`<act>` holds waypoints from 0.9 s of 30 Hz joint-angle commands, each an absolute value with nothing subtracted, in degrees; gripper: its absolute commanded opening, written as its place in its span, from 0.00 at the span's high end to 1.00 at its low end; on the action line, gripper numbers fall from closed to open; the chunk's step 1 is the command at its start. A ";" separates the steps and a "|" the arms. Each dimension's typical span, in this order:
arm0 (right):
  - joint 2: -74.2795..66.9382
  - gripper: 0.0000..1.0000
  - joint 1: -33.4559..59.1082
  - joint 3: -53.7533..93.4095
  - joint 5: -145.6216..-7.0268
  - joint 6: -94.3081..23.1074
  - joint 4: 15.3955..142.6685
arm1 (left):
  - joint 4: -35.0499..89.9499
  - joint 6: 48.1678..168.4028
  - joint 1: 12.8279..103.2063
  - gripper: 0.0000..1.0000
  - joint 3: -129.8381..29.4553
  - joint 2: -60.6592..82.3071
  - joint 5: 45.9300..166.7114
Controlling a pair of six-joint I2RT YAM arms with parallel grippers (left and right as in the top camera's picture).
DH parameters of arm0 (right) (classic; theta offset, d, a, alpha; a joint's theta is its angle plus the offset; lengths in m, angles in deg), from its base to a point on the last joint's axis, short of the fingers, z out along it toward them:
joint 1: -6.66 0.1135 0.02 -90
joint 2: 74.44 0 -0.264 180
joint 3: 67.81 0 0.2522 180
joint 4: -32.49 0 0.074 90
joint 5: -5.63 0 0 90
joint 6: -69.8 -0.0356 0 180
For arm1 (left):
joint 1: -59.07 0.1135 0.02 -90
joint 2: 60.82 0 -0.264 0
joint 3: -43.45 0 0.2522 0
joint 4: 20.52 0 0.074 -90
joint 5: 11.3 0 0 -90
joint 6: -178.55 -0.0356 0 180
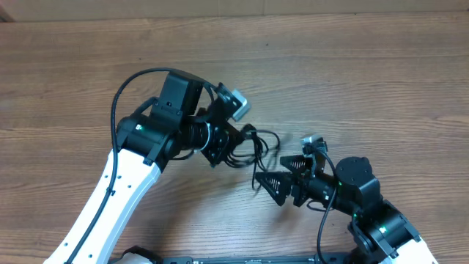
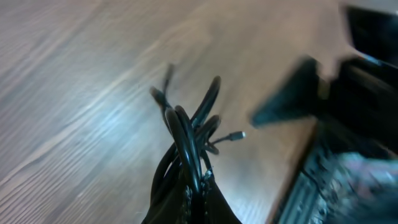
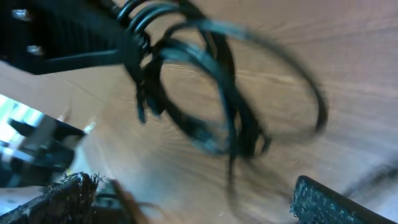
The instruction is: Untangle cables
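Thin black cables (image 2: 186, 140) bunch in bendy loops over the smooth wooden table (image 1: 381, 73); the left gripper (image 2: 194, 202) pinches them tight; the right gripper (image 1: 269, 189) gapes wide.

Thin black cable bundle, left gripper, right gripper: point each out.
Thin black cable bundle (image 2: 186, 140), left wrist view, middle of bunched loops.
Left gripper (image 2: 194, 202), left wrist view, between fingertips clamping bundle.
Right gripper (image 1: 270, 169), overhead view, between open fingers.

Thin black cables (image 2: 185, 146) bunched into one tangle of overlapping loops; a small plug tip (image 2: 238, 135) juts out sideways.
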State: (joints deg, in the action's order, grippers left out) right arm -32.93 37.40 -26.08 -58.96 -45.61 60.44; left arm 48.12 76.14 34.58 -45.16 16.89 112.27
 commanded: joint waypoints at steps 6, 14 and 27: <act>-30.00 0.00 37.23 -24.36 -62.96 -32.06 57.89 | 51.20 68.84 34.77 0.96 -46.37 15.77 110.58; -30.00 0.02 37.25 -24.36 -62.89 -32.04 56.95 | 53.19 68.78 34.77 0.96 -46.32 16.85 109.45; -20.64 0.19 37.25 -24.36 -62.59 -26.97 50.72 | 54.21 65.78 34.71 0.96 -46.32 21.76 122.06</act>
